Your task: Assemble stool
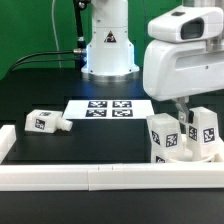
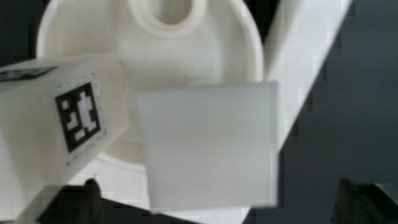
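The stool's round white seat (image 1: 186, 156) lies at the exterior view's right, with tagged legs (image 1: 163, 135) (image 1: 205, 129) standing up from it. My gripper (image 1: 184, 116) hangs right above the right-hand one of those legs. In the wrist view the seat (image 2: 178, 60) shows at the upper left and middle, and a plain white leg face (image 2: 210, 140) stands between my dark fingertips (image 2: 80, 200). My gripper (image 2: 217, 205) is open, with a gap on each side of that leg. A tagged leg (image 2: 71, 110) stands beside it. One loose leg (image 1: 45, 122) lies on the table at the exterior view's left.
The marker board (image 1: 108, 107) lies flat at the table's middle. Long white rails (image 1: 90, 178) run along the front edge and the left side. The arm's base (image 1: 108, 45) stands at the back, with black cables to its left.
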{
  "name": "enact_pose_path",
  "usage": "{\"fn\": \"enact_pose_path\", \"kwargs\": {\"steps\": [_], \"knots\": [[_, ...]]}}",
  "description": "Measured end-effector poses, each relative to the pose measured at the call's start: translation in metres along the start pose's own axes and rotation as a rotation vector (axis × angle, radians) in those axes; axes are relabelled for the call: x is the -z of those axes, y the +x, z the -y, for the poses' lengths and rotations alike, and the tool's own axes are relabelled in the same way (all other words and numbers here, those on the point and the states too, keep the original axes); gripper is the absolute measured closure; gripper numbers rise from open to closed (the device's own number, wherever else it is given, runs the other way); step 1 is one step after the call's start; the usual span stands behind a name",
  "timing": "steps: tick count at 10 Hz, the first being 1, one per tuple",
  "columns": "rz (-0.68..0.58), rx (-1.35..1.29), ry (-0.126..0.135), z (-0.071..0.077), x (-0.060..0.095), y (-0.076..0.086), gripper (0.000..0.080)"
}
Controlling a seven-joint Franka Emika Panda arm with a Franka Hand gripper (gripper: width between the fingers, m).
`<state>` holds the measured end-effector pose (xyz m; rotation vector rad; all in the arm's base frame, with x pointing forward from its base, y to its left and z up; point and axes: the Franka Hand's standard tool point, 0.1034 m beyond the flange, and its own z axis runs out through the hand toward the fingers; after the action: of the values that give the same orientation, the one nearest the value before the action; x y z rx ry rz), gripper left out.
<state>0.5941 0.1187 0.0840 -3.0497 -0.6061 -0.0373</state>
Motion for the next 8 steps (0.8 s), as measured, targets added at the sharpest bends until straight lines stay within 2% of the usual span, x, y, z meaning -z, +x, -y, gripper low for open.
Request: {"fn": "enact_pose_path", "kwargs": {"steps": [2,4,6,8], "knots": [[-0.002,0.122,-0.012,-0.0023,-0.0078,-0.0031,0.0150],[-0.007,0.096,-0.015,-0.0040,-0.0085,-0.0037,0.0150],[-0.007,0.075,-0.016,-0.0046,-0.0084,-0.0038,0.0422],[-0.010,-0.099,-0.013,-0.0054,-0.0043,-0.0006,0.0453]]}}
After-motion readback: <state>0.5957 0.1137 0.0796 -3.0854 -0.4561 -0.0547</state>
